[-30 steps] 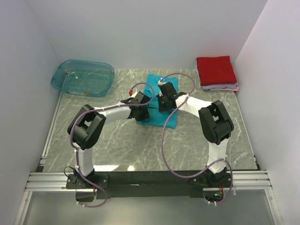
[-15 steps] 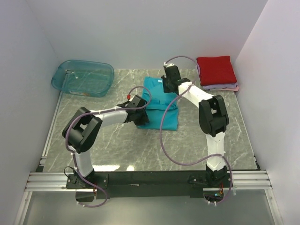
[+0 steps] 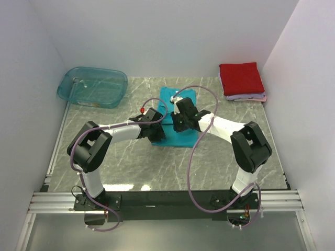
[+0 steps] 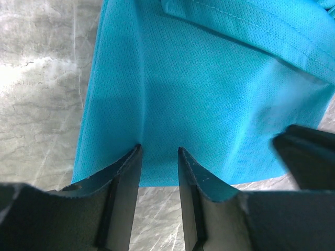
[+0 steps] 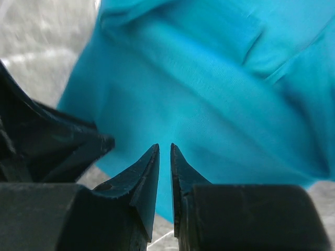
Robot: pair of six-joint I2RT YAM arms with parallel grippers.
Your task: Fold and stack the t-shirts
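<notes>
Once the right arm had swung back from the frame's upper edge, the teal cloth t-shirt lay folded narrower mid-frame on the grey marbled desk, left end effector slightly parted, right end effector nearly closed, neither visibly gripping, stacking pending.

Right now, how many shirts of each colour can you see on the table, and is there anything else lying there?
Teal shirt: 1, lying mid-table
Red shirt: 1, folded, on top of the stack at the far right
Pale lilac shirt: 1 that I can make out, under the red one
Plastic tub: 1, at the far left
Total: 4 things
</notes>
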